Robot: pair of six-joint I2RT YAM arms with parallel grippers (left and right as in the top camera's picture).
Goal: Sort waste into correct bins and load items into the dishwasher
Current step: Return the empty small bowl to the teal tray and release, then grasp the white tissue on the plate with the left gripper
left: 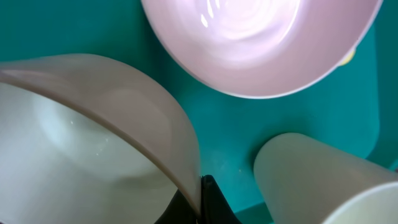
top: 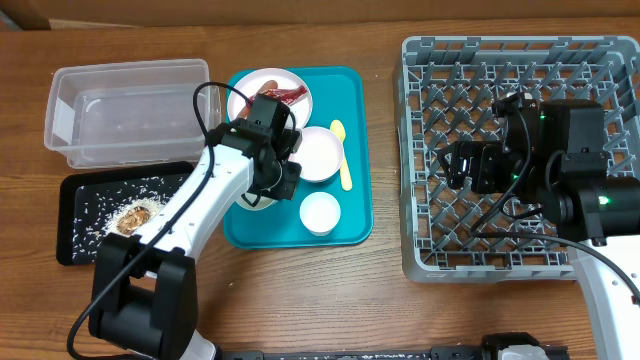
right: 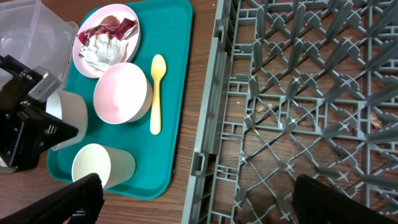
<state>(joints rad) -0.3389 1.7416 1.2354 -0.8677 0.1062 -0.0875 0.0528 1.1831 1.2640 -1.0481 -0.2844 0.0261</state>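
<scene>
Bowls and a cup fill most of my left wrist feed: the teal tray (left: 242, 134) sits under a small white bowl (left: 93, 140), and the left jaws are clenched on that bowl's rim, one dark finger (left: 210, 198) showing against the thin wall. Just beside it on the tray I see the second bowl (left: 261, 43), pinkish inside, and the white cup (left: 323, 180) lying near the tray's edge.

From overhead, the round plate (top: 243, 98) is at the far end of the teal tray with the red wrapper (top: 292, 94) on it; the right wrist view shows the crumpled napkin (right: 102, 53) touching that wrapper on the plate. The yellow spoon (top: 342, 155) lies on the tray along the right side of the second bowl.

To the left, on the wooden tabletop (top: 300, 300), the clear tub (top: 130, 68) stands at the back and the black tray (top: 75, 245) in front of it. Rice grains (top: 95, 215) are scattered across the black tray, with the brown lump (top: 133, 214) among them.

The grey dish rack (top: 430, 250) stands at the right of the tabletop, apart from the teal tray. My right jaws hang over its lattice floor, spread wide and holding nothing. I see no dishes between the pegs.
</scene>
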